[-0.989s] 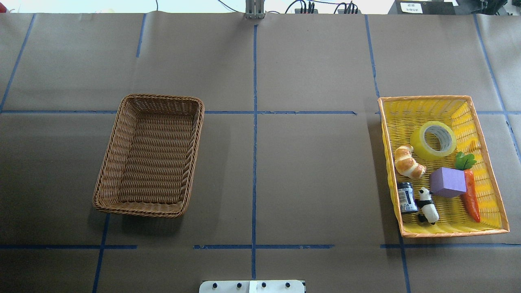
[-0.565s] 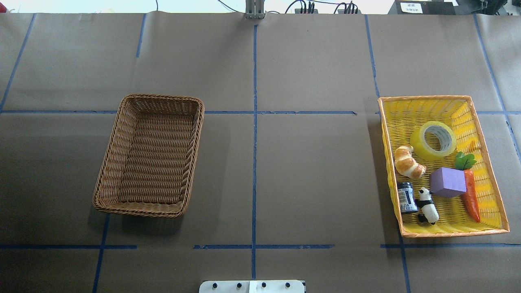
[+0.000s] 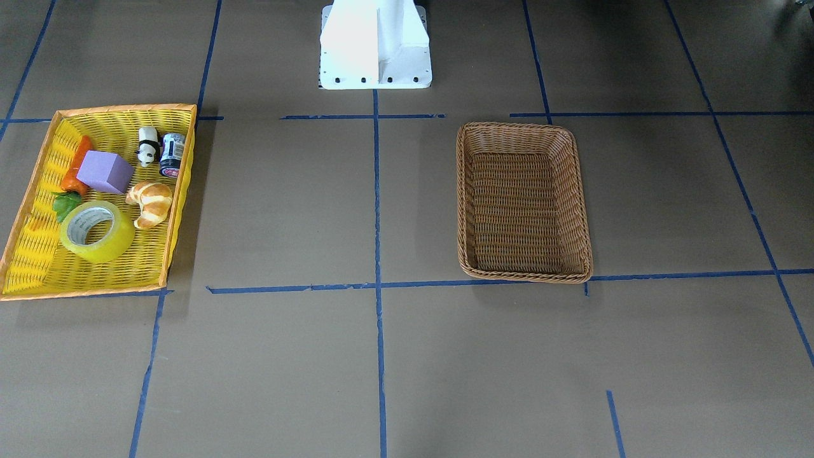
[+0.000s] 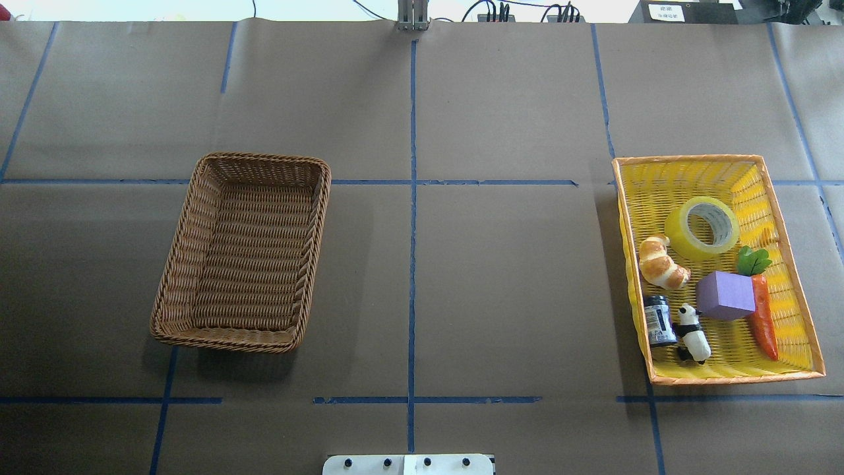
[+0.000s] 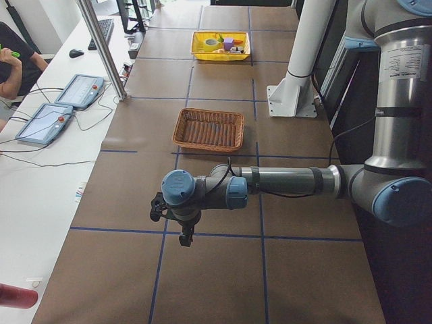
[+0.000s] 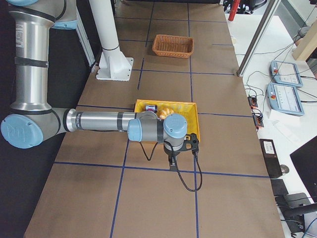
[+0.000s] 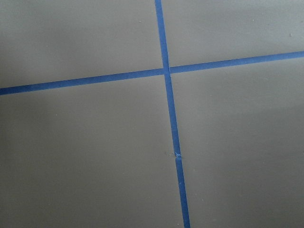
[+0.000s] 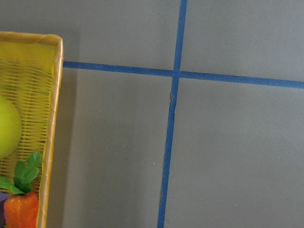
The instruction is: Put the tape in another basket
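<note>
The tape (image 4: 702, 227) is a yellow-green roll with a white core. It lies flat in the far half of the yellow, orange-rimmed tray (image 4: 686, 159) on the right, but on the left in the front-facing view (image 3: 96, 231). Its edge shows in the right wrist view (image 8: 7, 133). The brown wicker basket (image 4: 260, 158) stands empty on the left. My left gripper (image 5: 185, 236) hangs over bare table beyond the basket's outer side, seen only in the left side view. My right gripper (image 6: 172, 163) hangs just outside the yellow tray, seen only in the right side view. I cannot tell whether either is open.
In the yellow tray with the tape lie a croissant (image 4: 661, 263), a purple block (image 4: 725, 295), a toy carrot (image 4: 763, 316), a small dark can (image 4: 658, 320) and a panda figure (image 4: 692, 332). Blue tape lines grid the brown table. The robot's white base (image 3: 375, 44) stands at the table's near edge.
</note>
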Available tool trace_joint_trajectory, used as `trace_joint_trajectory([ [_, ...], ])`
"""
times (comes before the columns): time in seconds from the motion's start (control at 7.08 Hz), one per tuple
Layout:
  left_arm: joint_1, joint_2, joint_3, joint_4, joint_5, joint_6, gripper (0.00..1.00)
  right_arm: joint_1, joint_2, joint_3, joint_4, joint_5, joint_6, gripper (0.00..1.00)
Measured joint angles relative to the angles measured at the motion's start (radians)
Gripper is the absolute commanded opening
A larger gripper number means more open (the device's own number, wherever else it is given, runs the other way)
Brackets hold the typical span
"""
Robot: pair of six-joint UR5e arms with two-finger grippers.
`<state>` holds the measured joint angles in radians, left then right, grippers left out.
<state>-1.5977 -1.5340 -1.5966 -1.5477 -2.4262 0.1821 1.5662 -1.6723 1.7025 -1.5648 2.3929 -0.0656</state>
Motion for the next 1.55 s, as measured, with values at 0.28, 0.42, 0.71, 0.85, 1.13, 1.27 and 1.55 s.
trace_joint_trajectory([
  [0.28, 0.000, 0.000, -0.004, 0.000, 0.000, -0.001, 1.00, 0.000, 0.005, 0.001, 0.000, 0.001, 0.001, 1.00],
  [0.42, 0.000, 0.000, -0.005, 0.000, 0.000, -0.002, 1.00, -0.001, 0.007, 0.000, 0.000, 0.000, 0.000, 1.00],
  [0.71, 0.000, 0.000, -0.006, 0.000, -0.001, -0.004, 1.00, -0.001, 0.012, -0.001, 0.000, -0.001, -0.001, 1.00],
  [0.85, 0.000, 0.000, -0.007, 0.000, -0.001, -0.004, 1.00, -0.002, 0.020, 0.000, 0.000, -0.002, -0.002, 1.00],
  [1.13, -0.001, 0.001, -0.007, 0.000, -0.002, -0.004, 1.00, -0.003, 0.070, -0.006, -0.002, 0.002, 0.019, 1.00],
  [1.27, -0.001, 0.002, -0.008, 0.000, -0.003, -0.004, 1.00, -0.003, 0.091, -0.018, -0.002, 0.006, 0.033, 1.00],
  [1.55, -0.001, 0.004, -0.011, -0.001, -0.005, -0.003, 1.00, -0.020, 0.105, -0.017, 0.001, 0.013, 0.093, 1.00],
])
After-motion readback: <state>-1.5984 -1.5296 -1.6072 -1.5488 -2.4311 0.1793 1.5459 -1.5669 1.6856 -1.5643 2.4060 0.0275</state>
